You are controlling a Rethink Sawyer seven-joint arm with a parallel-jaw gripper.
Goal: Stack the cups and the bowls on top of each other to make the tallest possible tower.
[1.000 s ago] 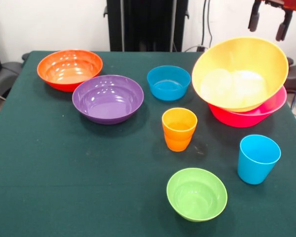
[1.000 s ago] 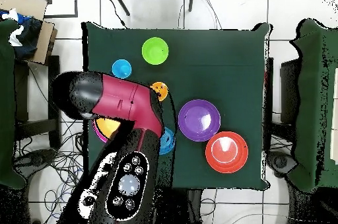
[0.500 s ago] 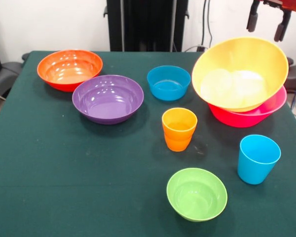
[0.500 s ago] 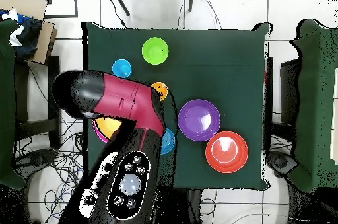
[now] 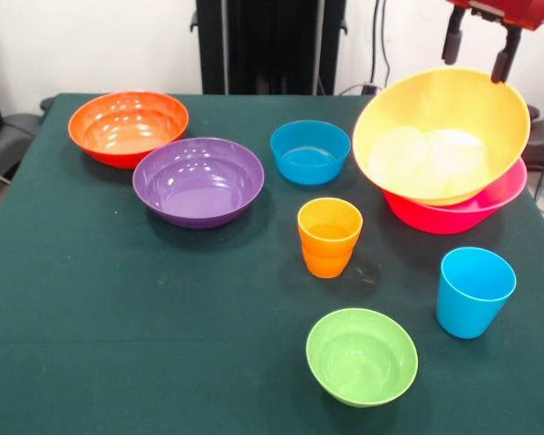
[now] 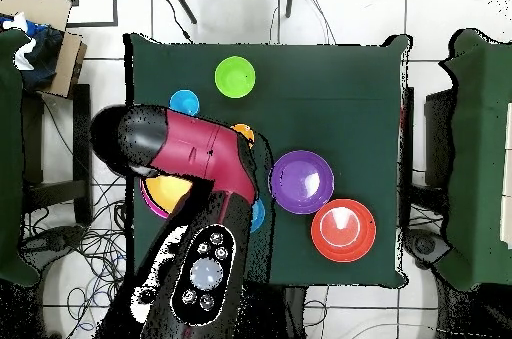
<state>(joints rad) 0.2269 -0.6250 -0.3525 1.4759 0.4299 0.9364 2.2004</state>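
Gripper [image 5: 476,50], jaws released and empty, has shifted left at upper right; tilted yellow bowl [image 5: 440,136] risks sliding off pink bowl [image 5: 490,207] if nudged.

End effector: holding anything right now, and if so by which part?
Nothing held. The end effector hangs open and empty above the tilted yellow-orange bowl, clear of its rim.

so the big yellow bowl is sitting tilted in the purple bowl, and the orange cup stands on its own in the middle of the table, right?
Not quite. The front view shows the big yellow bowl tilted in the hot pink bowl, not the purple one. The purple bowl sits empty across the table beside the red-orange bowl. The orange cup does stand on its own in the middle of the table.
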